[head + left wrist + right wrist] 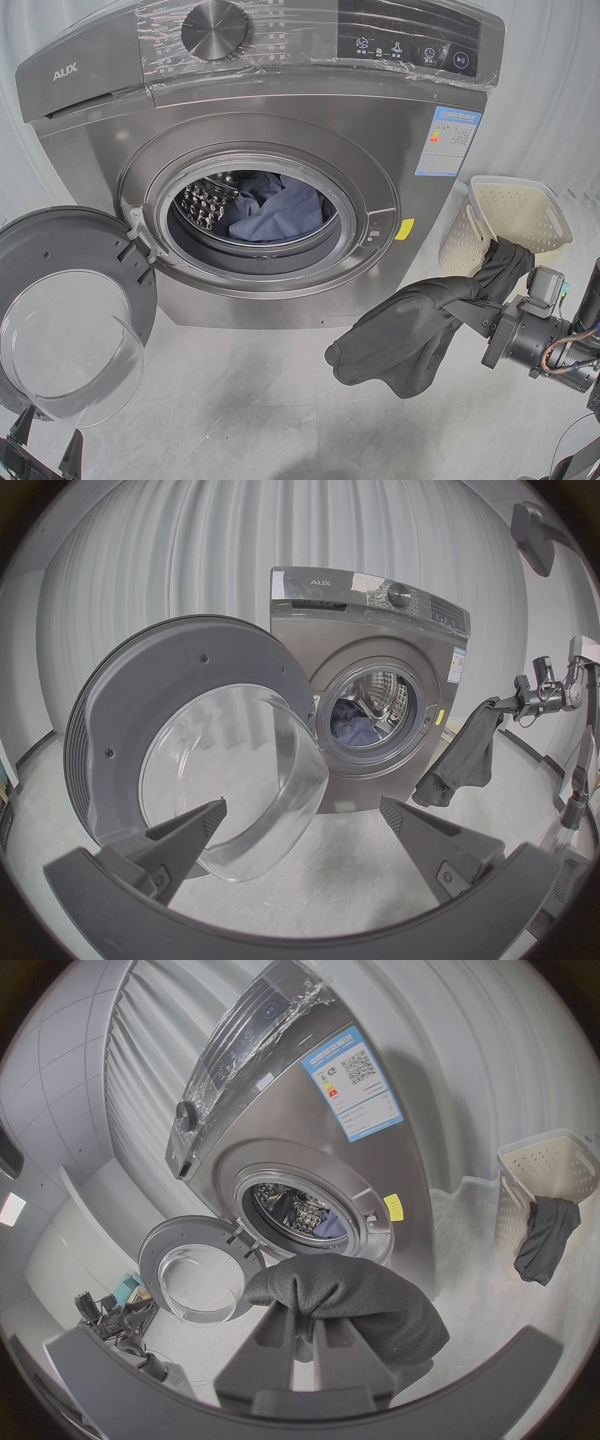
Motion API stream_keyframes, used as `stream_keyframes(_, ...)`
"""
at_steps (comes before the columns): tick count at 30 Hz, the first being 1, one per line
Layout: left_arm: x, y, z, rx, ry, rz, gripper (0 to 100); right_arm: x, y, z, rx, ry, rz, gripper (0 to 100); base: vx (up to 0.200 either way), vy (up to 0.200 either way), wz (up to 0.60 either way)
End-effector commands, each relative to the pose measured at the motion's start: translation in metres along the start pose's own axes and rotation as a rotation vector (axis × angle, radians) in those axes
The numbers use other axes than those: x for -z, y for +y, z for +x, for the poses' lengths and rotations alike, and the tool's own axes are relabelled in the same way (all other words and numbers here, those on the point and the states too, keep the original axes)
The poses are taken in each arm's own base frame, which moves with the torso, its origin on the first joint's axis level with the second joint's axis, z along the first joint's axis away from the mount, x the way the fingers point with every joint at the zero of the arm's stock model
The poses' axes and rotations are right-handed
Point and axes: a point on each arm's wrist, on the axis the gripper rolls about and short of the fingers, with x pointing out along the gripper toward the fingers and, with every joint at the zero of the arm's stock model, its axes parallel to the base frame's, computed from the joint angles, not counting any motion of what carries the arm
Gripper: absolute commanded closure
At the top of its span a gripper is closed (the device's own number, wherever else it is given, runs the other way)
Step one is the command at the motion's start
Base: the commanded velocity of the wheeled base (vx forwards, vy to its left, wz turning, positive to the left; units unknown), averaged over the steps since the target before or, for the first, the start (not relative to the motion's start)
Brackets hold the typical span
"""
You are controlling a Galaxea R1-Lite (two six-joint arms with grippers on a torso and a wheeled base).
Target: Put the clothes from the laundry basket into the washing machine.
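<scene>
I am holding a dark grey mesh garment (pixel 400 337) beside the washer.
It is drooping floorward from my right gripper (pixel 465 306), which is pinching one fold, between the cream perforated laundry basket (pixel 519 219) and the silver front-loading washing machine (pixel 300 125). The open drum mouth (pixel 262 212) is lying up and to my left, nearest this arm; my left gripper (pixel 300 811) is hovering spread by the door (pixel 69 250).

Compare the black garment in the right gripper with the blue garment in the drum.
The black garment hangs from the shut right gripper outside the washing machine; the blue garment lies crumpled inside the drum. The black garment has a mesh-like texture; the blue garment looks smooth. Both are limp cloth.
</scene>
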Motion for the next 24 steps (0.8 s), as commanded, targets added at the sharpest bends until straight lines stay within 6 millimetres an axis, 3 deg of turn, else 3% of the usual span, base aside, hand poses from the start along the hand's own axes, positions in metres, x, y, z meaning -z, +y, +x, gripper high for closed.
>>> stream_keyframes(1,0.0038,0.0001,0.0003,-0.002,0.004,0.000,0,-0.0013,-0.0021,-0.0004,0.010,-0.006,0.001,100,0.000,0.000,0.00)
stream_keyframes(8,0.0038,0.0001,0.0003,-0.002,0.004,0.000,0,-0.0015,-0.0020,-0.0007,0.009,-0.008,0.000,100,0.000,0.000,0.51)
stream_keyframes(20,0.0038,0.0001,0.0003,-0.002,0.004,-0.004,0,-0.0025,-0.0014,-0.0038,0.007,-0.015,-0.004,100,0.000,0.000,0.00)
stream_keyframes(24,0.0038,0.0001,0.0003,-0.004,0.004,-0.006,0,-0.0024,-0.0016,-0.0030,0.009,-0.014,-0.010,100,0.000,0.200,0.00)
